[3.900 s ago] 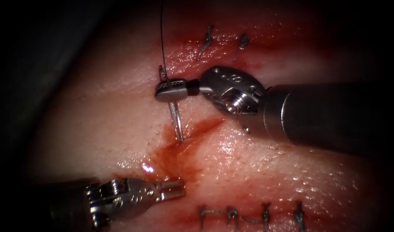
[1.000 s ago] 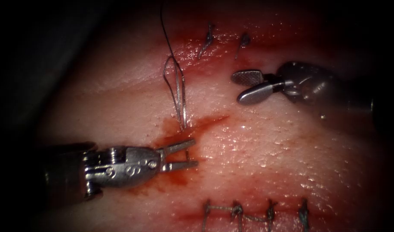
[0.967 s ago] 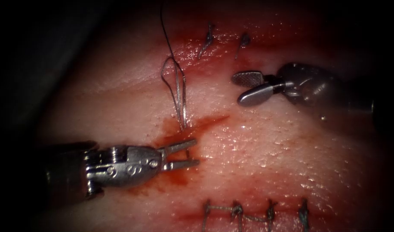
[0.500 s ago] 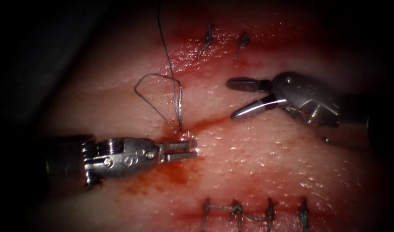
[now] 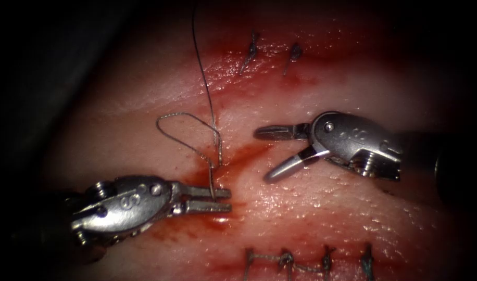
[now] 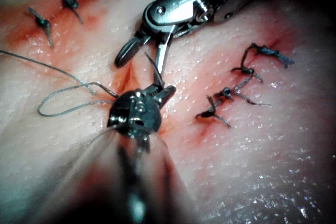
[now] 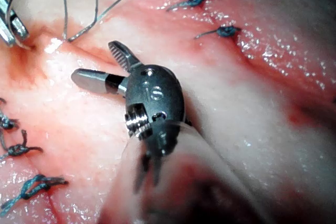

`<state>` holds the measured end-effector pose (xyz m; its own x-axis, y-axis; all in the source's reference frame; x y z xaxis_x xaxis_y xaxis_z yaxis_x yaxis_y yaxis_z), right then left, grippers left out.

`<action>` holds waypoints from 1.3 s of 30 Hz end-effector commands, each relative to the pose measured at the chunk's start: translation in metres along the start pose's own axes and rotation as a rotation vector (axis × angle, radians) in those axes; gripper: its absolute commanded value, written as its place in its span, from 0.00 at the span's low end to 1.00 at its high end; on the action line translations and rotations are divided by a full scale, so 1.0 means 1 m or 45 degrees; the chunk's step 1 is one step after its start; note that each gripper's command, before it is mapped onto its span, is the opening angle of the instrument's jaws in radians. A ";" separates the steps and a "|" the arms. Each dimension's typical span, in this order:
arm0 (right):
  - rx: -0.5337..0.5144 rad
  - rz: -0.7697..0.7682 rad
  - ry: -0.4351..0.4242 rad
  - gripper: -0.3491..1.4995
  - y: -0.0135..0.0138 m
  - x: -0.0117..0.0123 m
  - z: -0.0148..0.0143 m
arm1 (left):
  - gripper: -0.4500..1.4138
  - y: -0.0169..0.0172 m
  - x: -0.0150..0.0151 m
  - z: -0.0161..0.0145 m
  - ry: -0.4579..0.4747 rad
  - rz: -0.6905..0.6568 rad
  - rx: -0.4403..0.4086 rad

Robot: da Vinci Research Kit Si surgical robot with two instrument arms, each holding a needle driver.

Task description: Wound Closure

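My left tool (image 5: 229,200) comes in from the lower left, its jaws shut on the curved needle (image 5: 212,181) near its tip, just below the red cut (image 5: 249,152). The needle's tail end (image 5: 218,148) still stands in the tissue (image 5: 322,208) at the cut's upper edge. Thread (image 5: 173,118) loops off the tail to the left and runs up out of the picture. My right tool (image 5: 262,155) hovers to the right of the needle, jaws wide open, holding nothing. The left wrist view has the left tool (image 6: 164,92) on the dark needle (image 6: 153,69). The right tool (image 7: 93,60) gapes over the tissue.
A row of knotted stitches (image 5: 301,260) lies along the near edge, and two more stitches (image 5: 272,52) sit at the far side. Red fluid (image 5: 217,216) pools under the left tool's jaws. In the left wrist view the open right tool (image 6: 139,66) sits just beyond the needle.
The left tool's jaws shut on the needle at the cut, then drew it down and towards me. The thread loop swung left. The right tool moved down and left, still open.
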<state>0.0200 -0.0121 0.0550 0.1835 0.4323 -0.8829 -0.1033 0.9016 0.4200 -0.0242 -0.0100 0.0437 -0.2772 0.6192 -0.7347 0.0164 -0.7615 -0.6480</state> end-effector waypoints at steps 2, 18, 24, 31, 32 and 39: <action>0.020 -0.016 0.008 0.94 -0.0019 -0.0006 0.0013 | 0.00 0.0001 0.0001 0.0003 0.027 -0.043 -0.016; 0.020 -0.126 -0.010 0.91 -0.0034 -0.0022 0.0039 | 0.00 0.0044 0.0016 -0.0023 0.194 -0.227 -0.197; -0.018 -0.198 -0.048 0.87 -0.0024 -0.0034 0.0040 | 0.00 0.0074 0.0027 -0.0029 0.212 -0.261 -0.326; -0.046 -0.251 -0.065 0.86 -0.0017 -0.0037 0.0036 | 0.00 0.0104 0.0045 -0.0041 0.235 -0.251 -0.398; -0.046 -0.251 -0.065 0.86 -0.0017 -0.0037 0.0036 | 0.00 0.0104 0.0045 -0.0041 0.235 -0.251 -0.398; -0.062 -0.210 -0.002 0.89 -0.0015 -0.0005 0.0026 | 0.00 0.0119 0.0068 -0.0074 0.290 -0.129 -0.282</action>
<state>0.0218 -0.0133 0.0549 0.2013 0.2791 -0.9389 -0.1181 0.9585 0.2596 -0.0176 -0.0131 0.0284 -0.0588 0.7268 -0.6843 0.2110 -0.6610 -0.7201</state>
